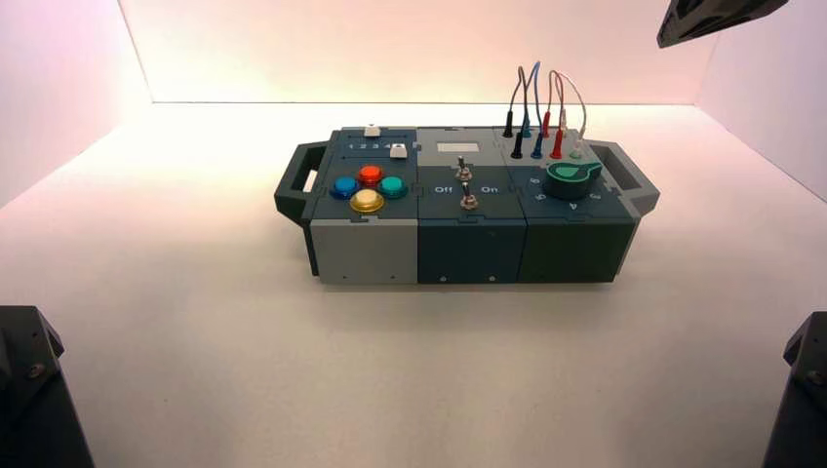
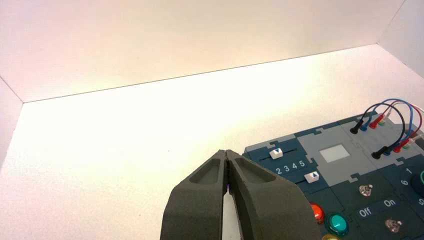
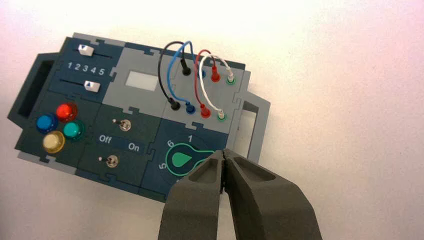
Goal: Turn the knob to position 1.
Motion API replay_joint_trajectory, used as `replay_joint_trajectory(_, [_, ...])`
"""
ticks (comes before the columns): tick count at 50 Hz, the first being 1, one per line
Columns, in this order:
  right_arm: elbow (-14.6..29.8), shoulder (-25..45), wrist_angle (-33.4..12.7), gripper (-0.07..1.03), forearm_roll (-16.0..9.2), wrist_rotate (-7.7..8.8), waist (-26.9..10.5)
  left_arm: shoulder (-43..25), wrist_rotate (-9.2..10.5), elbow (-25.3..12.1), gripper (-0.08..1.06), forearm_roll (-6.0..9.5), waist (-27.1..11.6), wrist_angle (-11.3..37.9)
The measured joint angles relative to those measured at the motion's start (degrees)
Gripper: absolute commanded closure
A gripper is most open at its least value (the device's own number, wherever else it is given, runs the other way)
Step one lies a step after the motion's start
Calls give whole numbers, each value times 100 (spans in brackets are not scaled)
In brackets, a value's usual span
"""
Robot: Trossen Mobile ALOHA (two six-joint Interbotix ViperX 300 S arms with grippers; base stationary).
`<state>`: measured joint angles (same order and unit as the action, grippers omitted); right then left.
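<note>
Right wrist view: shut gripper (image 3: 224, 152) partly hiding green knob (image 3: 181, 159).

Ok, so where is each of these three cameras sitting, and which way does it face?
High view: behind and above the arms, looking down at the box; dark arm parts show at the edges.
Left wrist view: on the left arm, looking past its closed pincer over the tabletop, the box off to one side.
Right wrist view: on the right arm, looking down over its closed pincer at the box's buttons, wires and green knob.
Both wrist views share the sliders and wires.
</note>
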<state>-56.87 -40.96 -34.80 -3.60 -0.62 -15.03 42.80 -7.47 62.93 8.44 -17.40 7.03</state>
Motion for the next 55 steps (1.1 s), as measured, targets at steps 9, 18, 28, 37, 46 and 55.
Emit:
replay_joint_trajectory(9, [0, 26, -9, 98, 0, 0, 9, 44, 0, -9, 101, 0, 0, 9])
replay_joint_trajectory(18, [0, 0, -9, 99, 0, 9, 9, 123, 0, 0, 101, 0, 9, 53])
replay_joint_trajectory(28, [9, 0, -79, 98, 0, 0, 9, 167, 0, -9, 101, 0, 9, 176])
replay_joint_trajectory(37, [272, 229, -729, 99, -9, 0, 0, 132, 0, -229, 101, 0, 9, 677])
replay_joint_trajectory(46, [659, 650, -1503, 99, -88, -44, 9, -123, 0, -853, 101, 0, 0, 1934])
replay_joint_trajectory(55, [809, 984, -1995, 99, -229, -62, 9, -299, 0, -1362, 101, 0, 9, 3164])
